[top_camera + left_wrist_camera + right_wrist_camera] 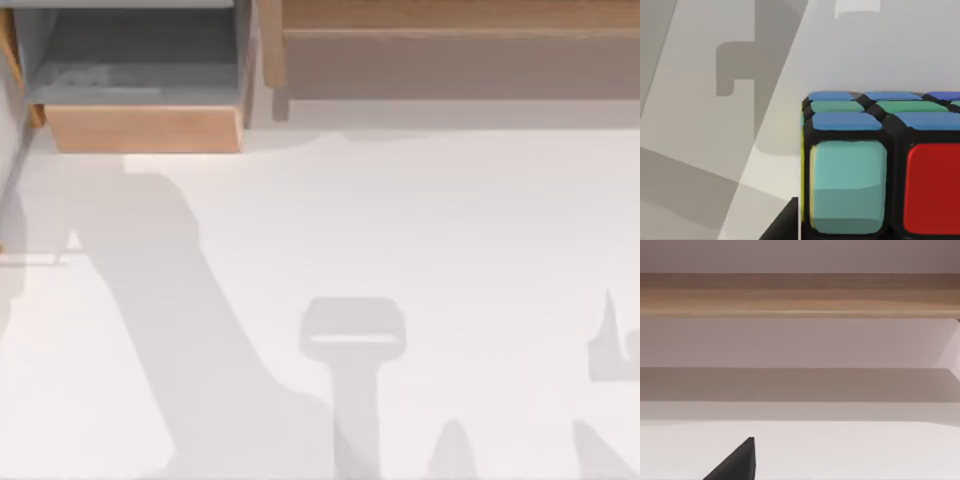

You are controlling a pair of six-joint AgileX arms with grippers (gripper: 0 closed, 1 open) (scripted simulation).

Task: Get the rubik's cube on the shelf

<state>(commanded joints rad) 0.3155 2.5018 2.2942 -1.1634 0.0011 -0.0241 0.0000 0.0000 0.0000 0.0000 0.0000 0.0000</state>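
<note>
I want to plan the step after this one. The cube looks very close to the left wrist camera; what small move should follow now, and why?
Probably carry the rubik's cube toward the shelf, at the top view's upper right. The cube sits right against the left wrist camera, with a dark finger tip beside it, so it seems held, though the grip itself is hidden. The shelf ledge looks bare.

Bright, even light; soft arm shadows on the table (450, 220)

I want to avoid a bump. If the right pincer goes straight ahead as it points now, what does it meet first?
Probably the shelf: its wooden ledge spans the right wrist view ahead, with bare table before it. Depth is unclear.
</note>
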